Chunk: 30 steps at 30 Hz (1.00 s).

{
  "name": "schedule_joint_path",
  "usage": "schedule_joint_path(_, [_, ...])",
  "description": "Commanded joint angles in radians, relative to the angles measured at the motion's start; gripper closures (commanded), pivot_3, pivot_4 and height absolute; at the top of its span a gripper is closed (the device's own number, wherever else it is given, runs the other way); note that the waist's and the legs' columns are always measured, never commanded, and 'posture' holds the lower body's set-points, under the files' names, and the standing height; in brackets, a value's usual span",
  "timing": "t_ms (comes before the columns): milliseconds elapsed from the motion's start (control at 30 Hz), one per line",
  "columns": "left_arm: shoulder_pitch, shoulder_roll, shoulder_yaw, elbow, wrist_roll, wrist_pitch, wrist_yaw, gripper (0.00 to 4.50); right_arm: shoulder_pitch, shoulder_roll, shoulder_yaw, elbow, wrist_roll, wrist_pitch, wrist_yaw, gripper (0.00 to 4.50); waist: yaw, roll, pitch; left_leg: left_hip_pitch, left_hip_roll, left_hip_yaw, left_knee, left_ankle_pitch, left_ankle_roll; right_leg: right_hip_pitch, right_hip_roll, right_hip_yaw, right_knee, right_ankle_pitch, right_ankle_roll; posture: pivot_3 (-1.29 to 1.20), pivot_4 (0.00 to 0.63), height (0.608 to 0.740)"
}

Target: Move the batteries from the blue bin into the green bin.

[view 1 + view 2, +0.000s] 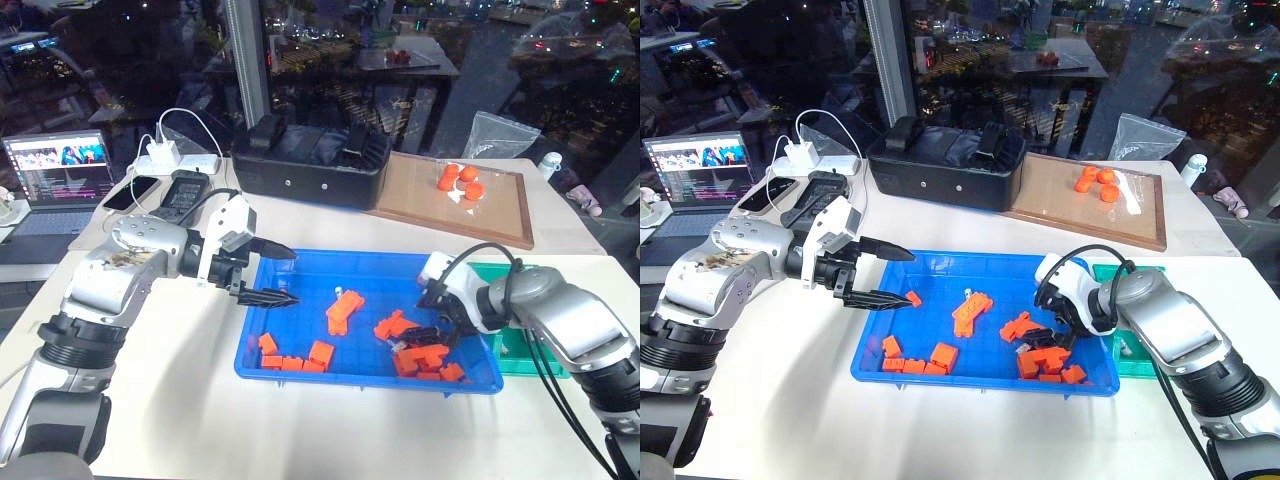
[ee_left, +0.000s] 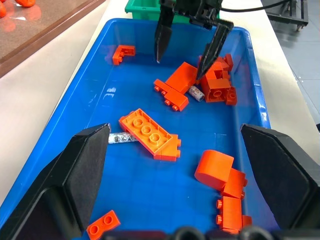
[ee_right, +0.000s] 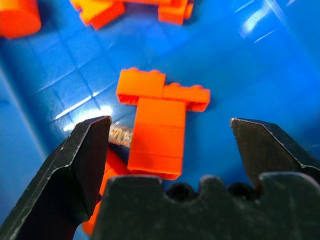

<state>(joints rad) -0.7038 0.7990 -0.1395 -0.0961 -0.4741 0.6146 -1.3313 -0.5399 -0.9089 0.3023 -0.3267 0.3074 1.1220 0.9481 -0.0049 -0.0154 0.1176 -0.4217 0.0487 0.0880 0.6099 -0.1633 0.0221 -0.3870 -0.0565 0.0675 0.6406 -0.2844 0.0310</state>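
The blue bin (image 1: 303,316) lies mid-table with loose orange bricks in it. One battery (image 2: 121,138) rests against a flat orange brick (image 2: 151,133) near the bin's middle. Another battery (image 2: 196,92) is tucked beside the brick pile at the right end and shows again as a battery (image 3: 120,134) by my right gripper's finger. My right gripper (image 1: 430,335) hangs open just over that pile, pointing down, with nothing held. At the bin's left end my left gripper (image 1: 287,274) is open and empty. The green bin (image 1: 517,352) stands against the blue bin's right side, partly hidden by my right arm.
A black box (image 1: 310,160) stands behind the blue bin, and a wooden-framed board (image 1: 470,215) with orange pieces lies back right. At the back left are a laptop (image 1: 55,175), a phone and a charger with cables. A plastic bag (image 1: 500,135) lies at the far right.
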Motion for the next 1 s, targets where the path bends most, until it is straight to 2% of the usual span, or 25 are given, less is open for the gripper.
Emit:
schedule_joint_path(33, [-0.022,0.011,0.021,-0.014,-0.003,-0.006,-0.003,0.0,-0.004,0.001,-0.009,0.003,-0.001,-0.016,-0.011,0.7,-0.001,0.0,0.0,0.0,0.0,0.0,0.0,0.0,0.0,0.0,0.0,0.0,0.0,0.0,0.0,0.0,0.15,0.74])
schedule_joint_path(267, [-0.028,0.012,0.017,-0.011,0.0,-0.007,-0.009,0.0,-0.04,-0.012,-0.013,0.025,-0.016,-0.045,-0.008,2.99,-0.005,0.0,0.0,0.0,0.0,0.0,0.0,0.0,0.0,0.0,0.0,0.0,0.0,0.0,0.0,0.0,0.15,0.74])
schedule_joint_path(467, [-0.029,0.012,0.017,-0.011,0.0,-0.007,-0.012,0.0,-0.116,-0.004,-0.046,0.096,-0.042,-0.087,-0.034,3.05,-0.007,0.0,0.0,0.0,0.0,0.0,0.0,0.0,0.0,0.0,0.0,0.0,0.0,0.0,0.0,0.0,0.15,0.74])
schedule_joint_path(700, [-0.026,0.011,0.018,-0.015,0.0,-0.007,-0.014,0.0,-0.131,0.0,0.008,0.167,-0.124,-0.188,-0.041,3.05,-0.006,0.0,0.0,0.0,0.0,0.001,0.0,0.0,0.0,0.0,0.0,0.0,0.0,0.0,0.0,0.0,0.15,0.74])
schedule_joint_path(767, [-0.025,0.014,0.017,-0.018,-0.001,-0.004,-0.017,0.0,-0.129,0.005,0.0,0.172,-0.125,-0.196,-0.04,2.05,-0.007,0.0,0.0,0.0,0.0,0.001,0.0,0.0,0.0,0.0,0.0,0.0,0.0,0.0,0.0,0.0,0.15,0.74])
schedule_joint_path(867, [-0.018,0.024,0.018,-0.025,-0.002,0.0,-0.023,0.0,-0.13,0.002,-0.026,0.163,-0.118,-0.222,-0.034,1.11,-0.007,0.0,0.0,0.0,0.0,0.001,-0.001,0.0,0.0,0.0,0.001,0.0,0.0,0.0,0.0,0.0,0.15,0.74])
schedule_joint_path(967, [-0.016,0.026,0.017,-0.027,-0.004,0.002,-0.024,0.0,-0.105,0.006,-0.034,0.138,-0.122,-0.388,-0.002,0.09,-0.007,0.0,0.0,0.0,0.0,0.001,-0.001,0.0,0.0,0.0,0.001,0.0,0.0,0.0,0.0,0.0,0.15,0.74])
schedule_joint_path(1000, [-0.017,0.025,0.016,-0.027,-0.007,0.003,-0.025,0.0,-0.076,-0.018,-0.015,0.105,-0.114,-0.428,0.051,0.04,-0.007,0.0,0.0,0.0,0.0,0.001,-0.001,0.0,0.0,0.0,0.001,0.0,0.0,0.0,0.0,0.0,0.15,0.74])
